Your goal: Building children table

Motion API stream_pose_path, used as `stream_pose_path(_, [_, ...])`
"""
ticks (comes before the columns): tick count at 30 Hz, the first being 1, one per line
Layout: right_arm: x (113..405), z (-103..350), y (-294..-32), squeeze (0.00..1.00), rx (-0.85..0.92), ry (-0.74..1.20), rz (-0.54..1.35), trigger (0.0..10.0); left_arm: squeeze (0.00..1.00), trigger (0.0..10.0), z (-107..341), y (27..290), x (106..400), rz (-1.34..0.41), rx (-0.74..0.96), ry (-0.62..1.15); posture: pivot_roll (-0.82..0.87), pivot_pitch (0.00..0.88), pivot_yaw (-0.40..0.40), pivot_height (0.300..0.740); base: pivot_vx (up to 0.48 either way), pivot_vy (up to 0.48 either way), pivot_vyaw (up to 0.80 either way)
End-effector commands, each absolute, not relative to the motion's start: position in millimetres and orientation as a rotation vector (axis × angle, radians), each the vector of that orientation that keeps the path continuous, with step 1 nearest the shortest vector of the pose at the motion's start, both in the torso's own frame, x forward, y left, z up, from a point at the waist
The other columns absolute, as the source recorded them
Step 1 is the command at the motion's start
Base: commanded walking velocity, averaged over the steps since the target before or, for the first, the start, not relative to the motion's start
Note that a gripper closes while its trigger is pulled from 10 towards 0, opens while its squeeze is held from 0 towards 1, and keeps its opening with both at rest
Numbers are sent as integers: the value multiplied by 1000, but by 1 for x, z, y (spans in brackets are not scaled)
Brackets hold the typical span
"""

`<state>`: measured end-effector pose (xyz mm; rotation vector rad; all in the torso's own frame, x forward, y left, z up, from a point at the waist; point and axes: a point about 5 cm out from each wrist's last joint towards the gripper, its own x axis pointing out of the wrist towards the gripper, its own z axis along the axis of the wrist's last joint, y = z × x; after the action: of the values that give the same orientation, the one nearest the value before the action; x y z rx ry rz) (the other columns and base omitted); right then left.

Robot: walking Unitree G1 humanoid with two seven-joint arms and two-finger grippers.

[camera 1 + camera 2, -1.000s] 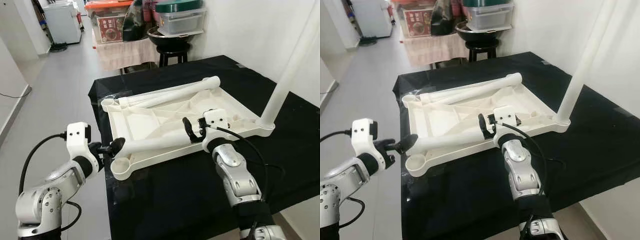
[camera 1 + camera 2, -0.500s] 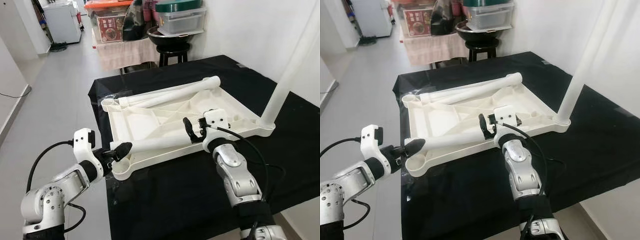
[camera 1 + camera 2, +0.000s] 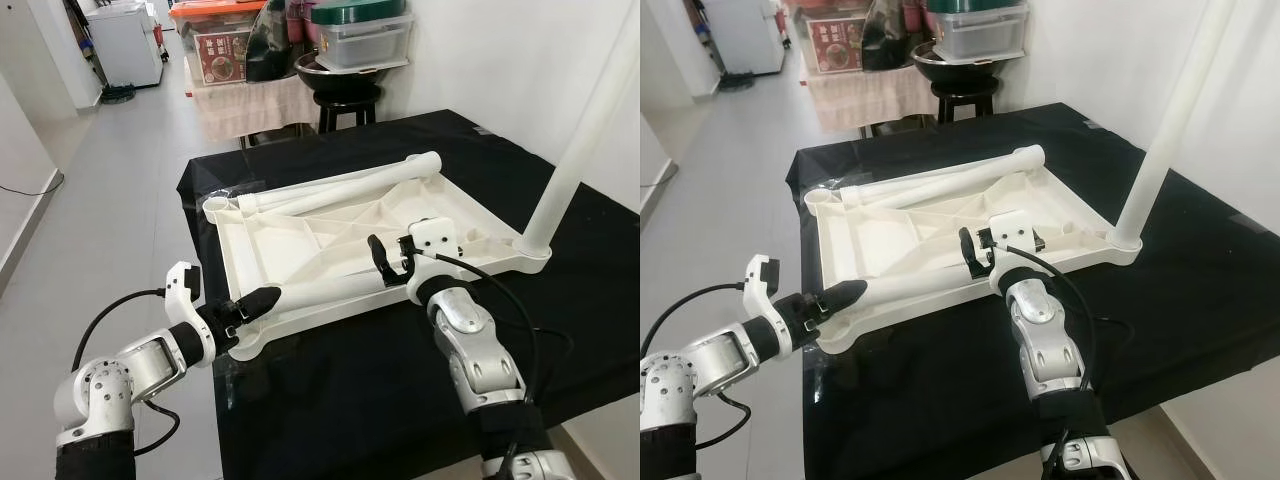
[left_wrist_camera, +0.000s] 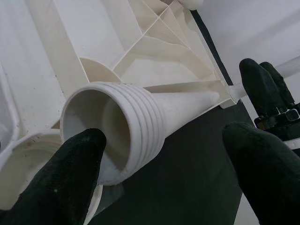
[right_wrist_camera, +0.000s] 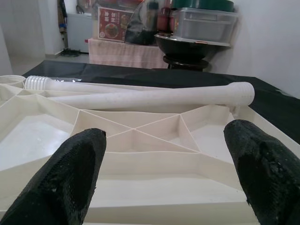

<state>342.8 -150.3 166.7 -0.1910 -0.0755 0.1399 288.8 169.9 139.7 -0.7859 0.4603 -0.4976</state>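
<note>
Between spread left fingers, table leg's ribbed end, right fingers spread over tabletop

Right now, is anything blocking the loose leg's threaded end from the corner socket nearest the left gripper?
Nothing visible does. The loose leg lies on the upturned tabletop, its threaded end just beside the empty corner socket. The left gripper is open at that end.
</note>
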Motion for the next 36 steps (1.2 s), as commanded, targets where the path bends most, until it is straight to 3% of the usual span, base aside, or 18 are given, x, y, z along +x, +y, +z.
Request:
stream_pose_path(1, [343, 166, -149, 0, -189, -62, 143, 10000, 0, 10000, 137, 169, 288, -531, -819, 489, -45, 0, 28, 740, 0, 0, 0])
stream_pose_path(11, [343, 166, -152, 0, -193, -64, 134, 10000, 0, 10000, 134, 159, 293, -680, -844, 579, -60, 0, 34, 740, 0, 0, 0])
stream_pose_path(12, [343, 167, -153, 0, -194, -65, 130, 10000, 0, 8471, 135, 157, 297, -691, -850, 593, -66, 0, 39, 740, 0, 0, 0])
stream_pose_path(13, [343, 167, -153, 0, -194, -65, 130, 10000, 0, 8471, 135, 157, 297, -691, -850, 593, -66, 0, 39, 740, 0, 0, 0])
stream_pose_path(14, [342, 167, -154, 0, -195, -65, 126, 10000, 0, 0, 136, 155, 301, -698, -857, 599, -67, 0, 40, 740, 0, 0, 0])
stream_pose_path(36, [343, 170, -156, 0, -175, -79, 101, 10000, 0, 0, 137, 149, 305, -737, -858, 607, -59, 0, 49, 740, 0, 0, 0])
